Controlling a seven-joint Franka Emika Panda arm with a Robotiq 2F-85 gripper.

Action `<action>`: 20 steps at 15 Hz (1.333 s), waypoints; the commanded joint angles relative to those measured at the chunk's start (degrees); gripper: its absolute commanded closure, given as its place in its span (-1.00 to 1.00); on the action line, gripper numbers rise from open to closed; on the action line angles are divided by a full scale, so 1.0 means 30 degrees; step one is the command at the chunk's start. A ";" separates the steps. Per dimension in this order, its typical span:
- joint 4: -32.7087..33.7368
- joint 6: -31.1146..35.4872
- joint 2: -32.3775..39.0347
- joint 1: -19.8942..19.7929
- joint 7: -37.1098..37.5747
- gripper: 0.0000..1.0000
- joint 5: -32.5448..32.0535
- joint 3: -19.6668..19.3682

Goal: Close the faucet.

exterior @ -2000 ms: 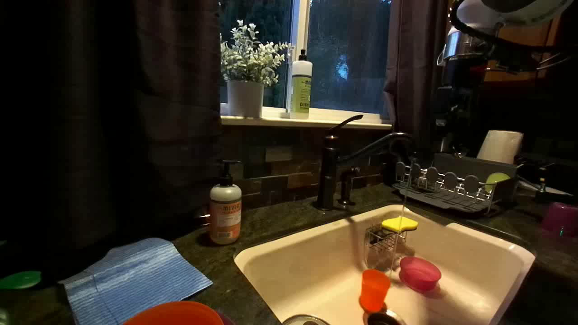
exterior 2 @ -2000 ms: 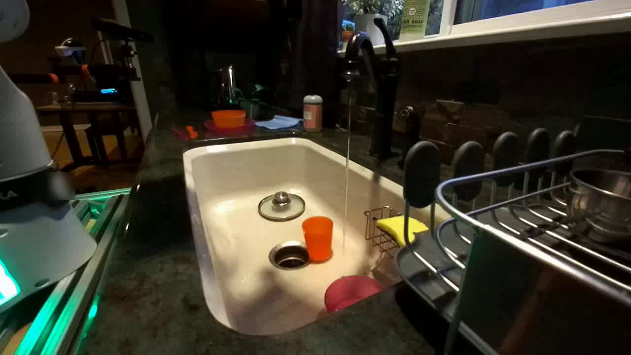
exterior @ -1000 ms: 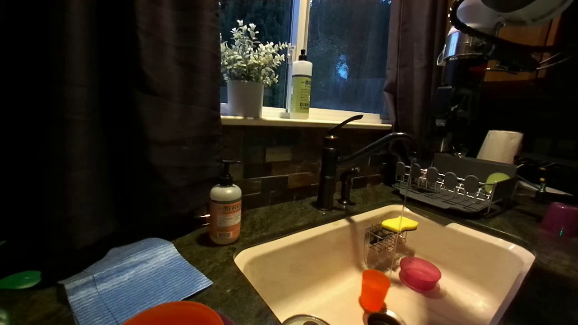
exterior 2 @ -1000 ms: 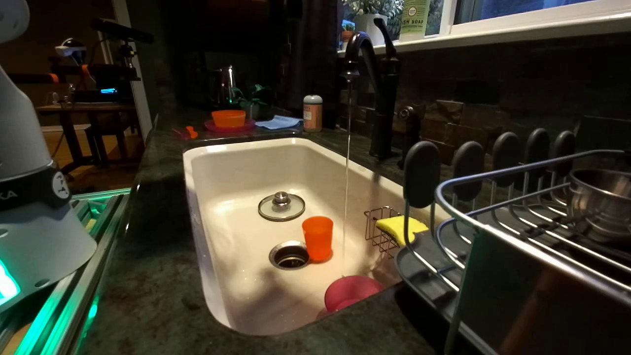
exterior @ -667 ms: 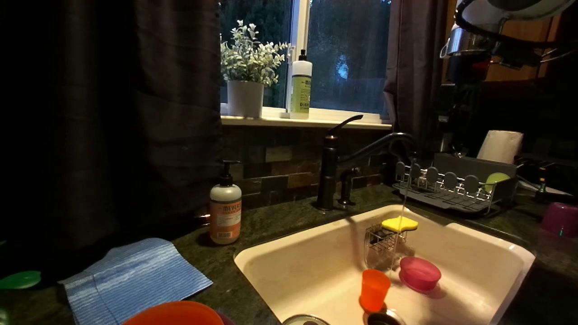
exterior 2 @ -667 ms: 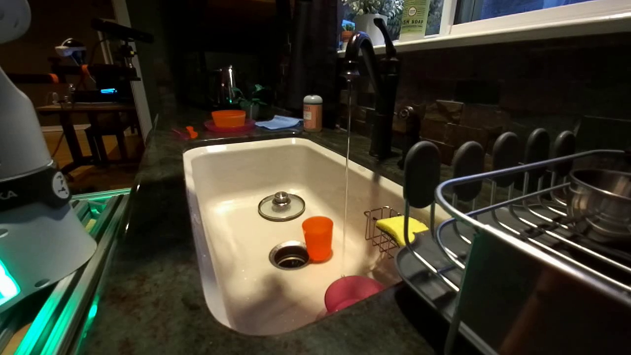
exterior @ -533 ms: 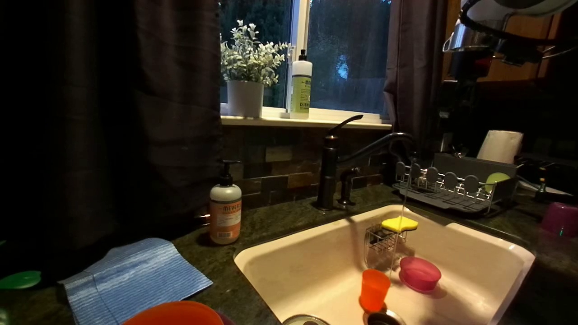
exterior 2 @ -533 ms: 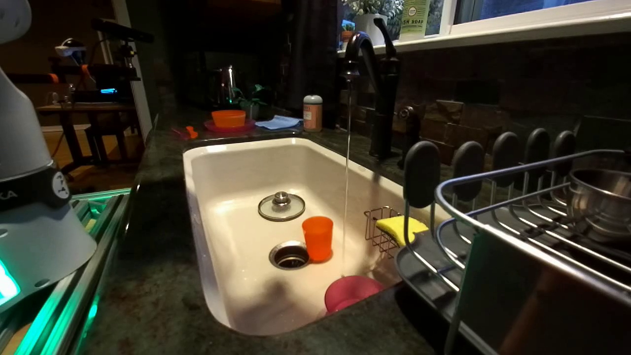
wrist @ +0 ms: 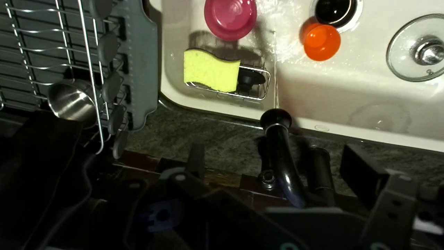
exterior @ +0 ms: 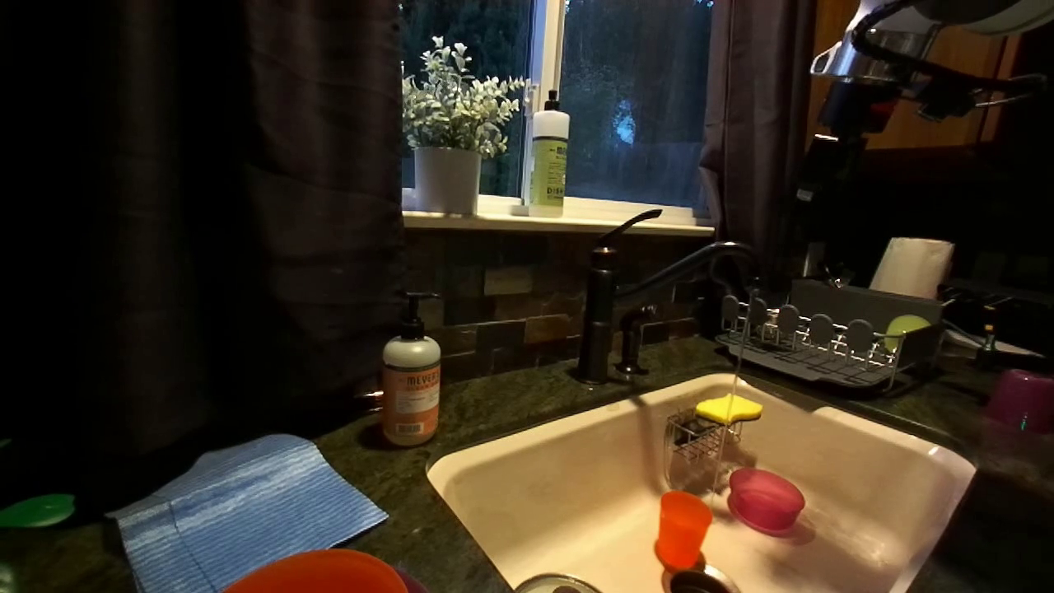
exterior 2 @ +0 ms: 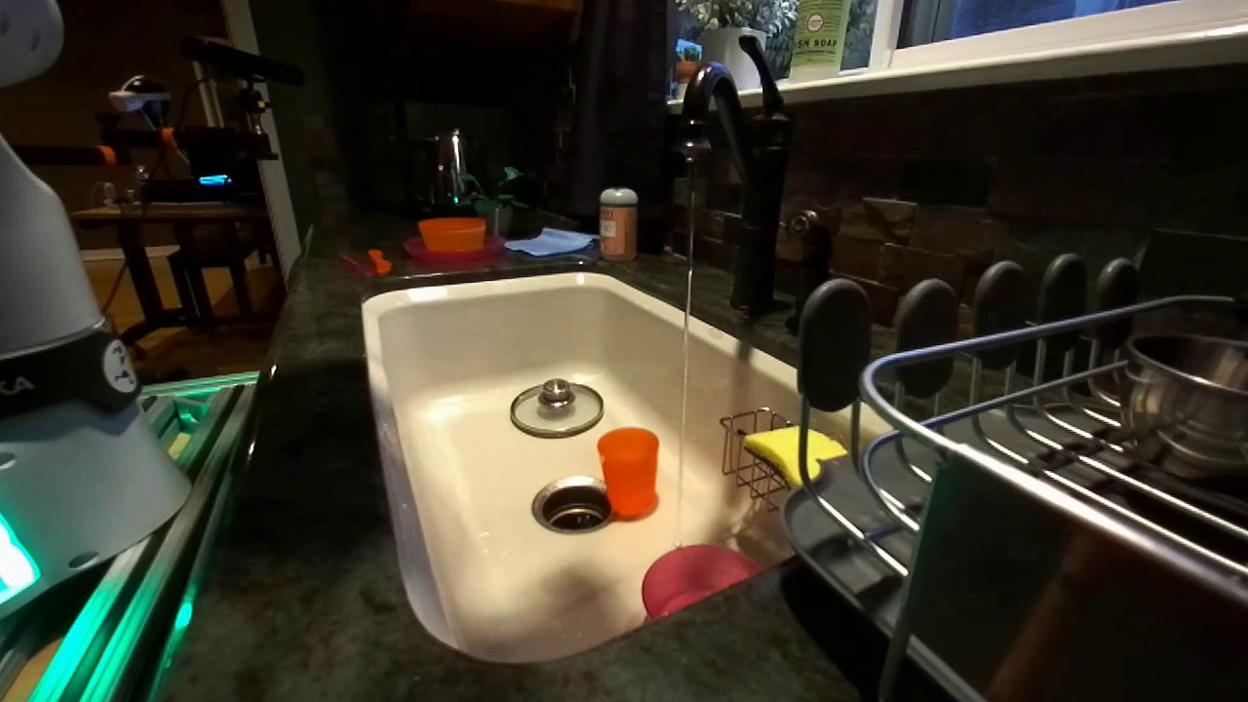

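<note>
The dark bronze faucet (exterior: 599,317) stands upright behind the sink, and it also shows in an exterior view (exterior 2: 760,214) and the wrist view (wrist: 281,156). Its thin lever handle (exterior: 630,227) slants up and points toward the spout side. A thin stream of water (exterior 2: 687,292) runs from the spout into the sink. My gripper (wrist: 274,151) is open, with its fingers wide apart and nothing between them touching. The spout shows beyond and between the fingers. In an exterior view the gripper (exterior: 811,185) is a dark shape at upper right, apart from the faucet. The lever is hidden in the wrist view.
The white sink (exterior 2: 468,585) holds an orange cup (exterior 2: 629,473), a pink bowl (exterior 2: 694,577), a glass lid (exterior 2: 556,409) and a yellow sponge (exterior 2: 792,450) in a wire caddy. A dish rack (exterior: 823,350) stands beside it. A soap pump (exterior: 412,391) and windowsill bottle (exterior: 549,169) are near the faucet.
In an exterior view the wrist has moved up and to the right and has tilted, with the gripper end swung toward the faucet side. The faucet, lever and water stream look the same.
</note>
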 commanded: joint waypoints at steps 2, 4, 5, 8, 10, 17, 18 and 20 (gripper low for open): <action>-0.0772 0.0980 -0.0465 0.0257 -0.1396 -1.00 0.0172 -0.0650; -0.0828 0.0867 -0.0567 0.0345 -0.1696 -1.00 0.0326 -0.0766; -0.0840 0.0761 -0.0622 0.0369 -0.1734 -1.00 0.0427 -0.0789; -0.0893 0.0642 -0.0805 0.0360 -0.1691 -1.00 0.0545 -0.0801; -0.0965 0.0813 -0.0958 0.0410 -0.1630 -1.00 0.0738 -0.0844; -0.1174 0.2889 -0.1072 0.0931 -0.1854 -1.00 0.2071 -0.1318; -0.0990 0.3044 -0.0864 0.1038 -0.1899 -1.00 0.2285 -0.1362; -0.0470 0.2905 -0.0321 0.1149 -0.1527 -1.00 0.2838 -0.1361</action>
